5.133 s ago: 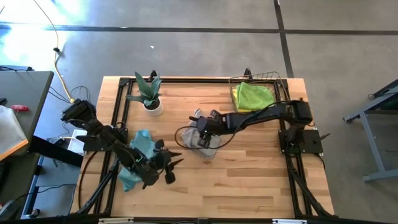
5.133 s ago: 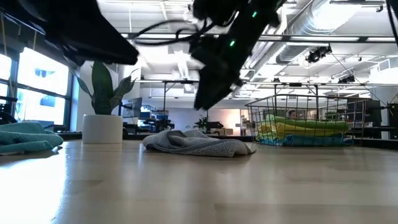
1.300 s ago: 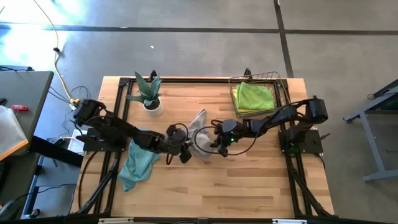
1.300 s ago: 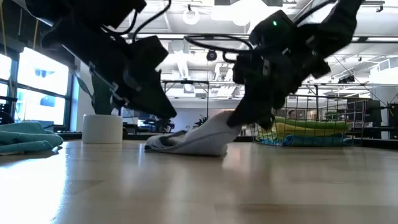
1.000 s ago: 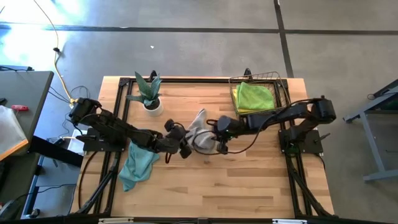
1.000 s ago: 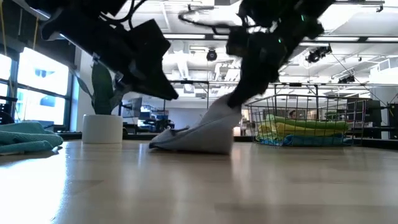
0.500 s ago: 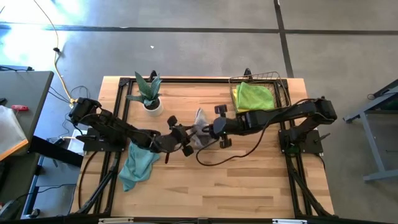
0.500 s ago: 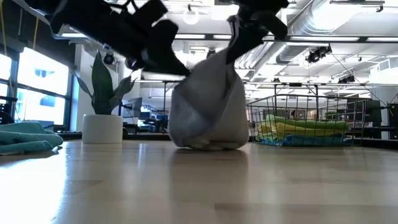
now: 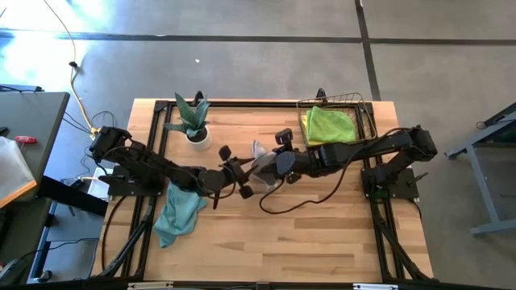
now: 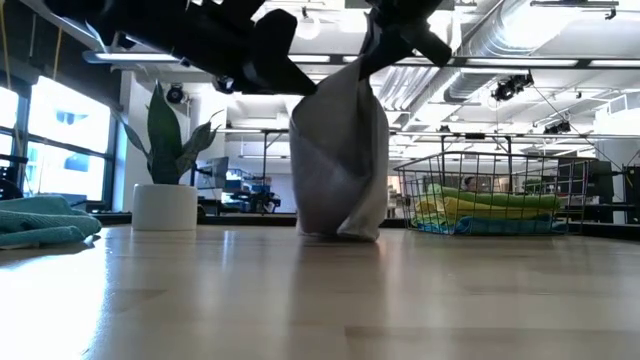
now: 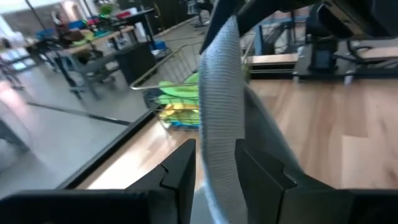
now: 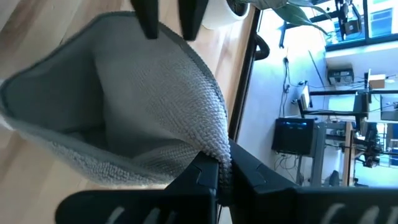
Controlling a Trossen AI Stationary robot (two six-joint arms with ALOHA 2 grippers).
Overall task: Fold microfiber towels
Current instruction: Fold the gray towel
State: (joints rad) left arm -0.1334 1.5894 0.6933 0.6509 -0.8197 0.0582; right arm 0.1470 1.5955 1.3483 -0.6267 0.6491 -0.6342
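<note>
A grey microfiber towel [image 9: 260, 163] [image 10: 340, 150] hangs upright at the table's middle between my two grippers, its lower end [image 10: 338, 232] on the wood. My left gripper [image 9: 239, 171] [image 11: 215, 173] is part open around it from the left side. My right gripper [image 9: 272, 165] [image 12: 219, 177] is shut on it from the right, higher up. A teal towel [image 9: 179, 211] [image 10: 40, 222] lies crumpled near the left edge. A lime green towel [image 9: 329, 125] lies on top of others in the basket. My left gripper has a vertical edge of the grey towel [image 11: 217, 134] between its two parted fingers, coming almost level from the table's left. The cloth runs up past the fingers as a narrow band; one layer or several, I cannot tell. My right gripper pinches a top corner of the grey towel [image 12: 217, 151] between its two fingers, slanting down from the table's right. The cloth hangs below the fingers in a loose pouch-like fold, its bottom resting on the table.
A copper wire basket [image 9: 355, 103] [image 10: 490, 195] with stacked towels stands at the far right. A potted plant [image 9: 193, 122] [image 10: 165, 190] stands at the far left. A black cable [image 9: 302, 200] loops over the wood below the right arm. The near half of the table is bare wood.
Both grippers have risen, the right one much more, and both wrists have rolled. The grey towel, a low slanted heap a second ago, is drawn up into a tall hanging shape; its top has lifted while its lower end has stayed on the table.
</note>
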